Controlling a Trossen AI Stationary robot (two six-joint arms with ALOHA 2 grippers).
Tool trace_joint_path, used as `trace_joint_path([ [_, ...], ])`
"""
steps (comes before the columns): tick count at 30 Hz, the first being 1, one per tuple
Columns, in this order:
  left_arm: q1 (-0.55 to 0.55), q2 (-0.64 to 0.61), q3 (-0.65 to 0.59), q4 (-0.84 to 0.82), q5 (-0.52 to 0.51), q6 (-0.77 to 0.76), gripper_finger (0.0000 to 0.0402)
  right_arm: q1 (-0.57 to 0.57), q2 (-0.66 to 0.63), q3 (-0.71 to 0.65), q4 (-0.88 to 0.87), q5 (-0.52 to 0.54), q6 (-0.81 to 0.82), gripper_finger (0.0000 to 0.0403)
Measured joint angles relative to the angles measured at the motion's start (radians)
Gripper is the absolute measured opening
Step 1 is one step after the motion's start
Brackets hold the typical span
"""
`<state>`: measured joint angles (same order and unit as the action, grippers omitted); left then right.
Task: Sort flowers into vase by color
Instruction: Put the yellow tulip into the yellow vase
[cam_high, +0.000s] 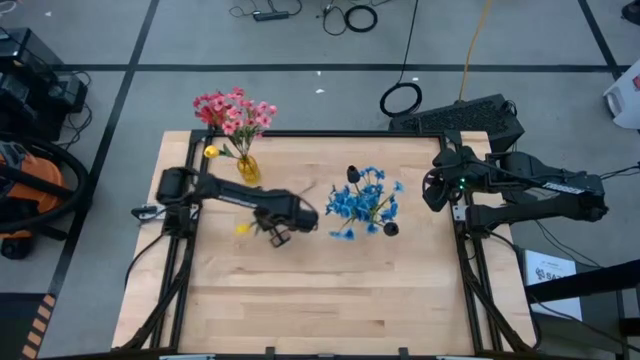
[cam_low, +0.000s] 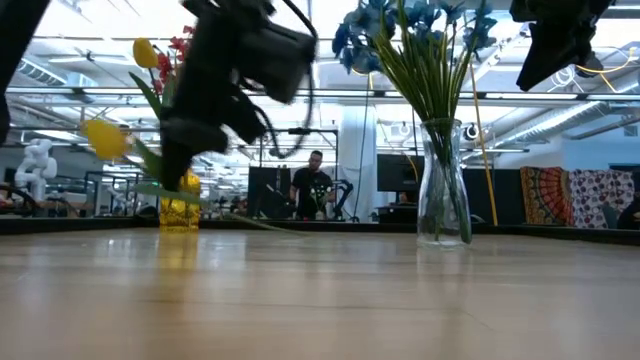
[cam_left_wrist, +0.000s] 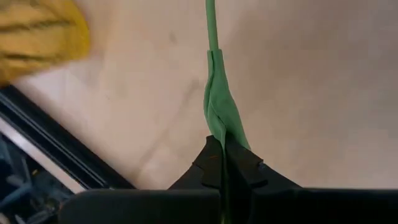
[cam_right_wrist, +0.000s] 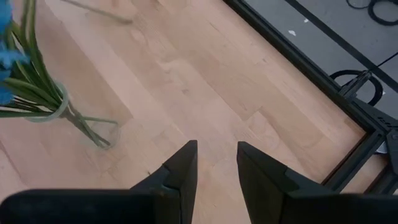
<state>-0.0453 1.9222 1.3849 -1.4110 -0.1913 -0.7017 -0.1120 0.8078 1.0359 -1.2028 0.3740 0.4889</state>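
A pale wooden table (cam_high: 330, 290) with a black frame stood in a workshop with cables on the grey floor. Near its far left corner a small amber glass vase (cam_high: 248, 168) held red and pink flowers (cam_high: 234, 109); near the centre a clear glass vase (cam_low: 445, 186) held blue flowers (cam_high: 364, 200). I had the left gripper (cam_left_wrist: 222, 163) above the table between the two vases, its fingers clamped on the thin green stem (cam_left_wrist: 219, 109) of a yellow flower (cam_high: 243, 228), whose blurred bloom pointed toward the front left. The right gripper (cam_right_wrist: 214, 163) waited over the right edge, fingers parted and empty. I judged the step was carrying the yellow flower to the amber vase. To do it well, I needed to tip the stem upright, aim its free end at the narrow mouth, and avoid brushing the blooms already there.
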Motion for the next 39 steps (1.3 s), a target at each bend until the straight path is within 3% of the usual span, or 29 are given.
trace_joint_path([
  [5, -0.09, -0.112, -0.11, -0.036, 0.07, 0.016, 0.0002, 0.0, 0.0, 0.0, 0.011, 0.0, -0.004, 0.0105],
  [7, -0.124, -0.15, -0.142, -0.042, 0.072, 0.109, 0.0002, 0.0, 0.0, 0.0, 0.011, 0.0, -0.004, 0.0105],
  [12, -0.184, -0.202, -0.166, 0.001, 0.087, 0.586, 0.0002, 0.0, 0.0, 0.0, 0.02, 0.0, -0.012, 0.0105],
  [20, -0.163, -0.207, -0.166, 0.286, 0.083, 1.344, 0.0002, 0.0, 0.0, 0.0, 0.047, 0.0, -0.03, 0.0105],
  [25, -0.127, -0.207, -0.166, 0.442, -0.077, 1.65, 0.0003, 0.0, 0.0, 0.0, 0.056, -0.004, -0.03, 0.0105],
  [29, -0.101, -0.207, -0.165, 0.585, -0.12, 1.785, 0.0023, 0.0, 0.0, 0.0, 0.066, -0.005, -0.029, 0.0105],
  [39, -0.093, -0.207, -0.164, 0.702, -0.179, 1.783, 0.0076, 0.0, 0.0, 0.0, 0.071, -0.006, -0.013, 0.0105],
])
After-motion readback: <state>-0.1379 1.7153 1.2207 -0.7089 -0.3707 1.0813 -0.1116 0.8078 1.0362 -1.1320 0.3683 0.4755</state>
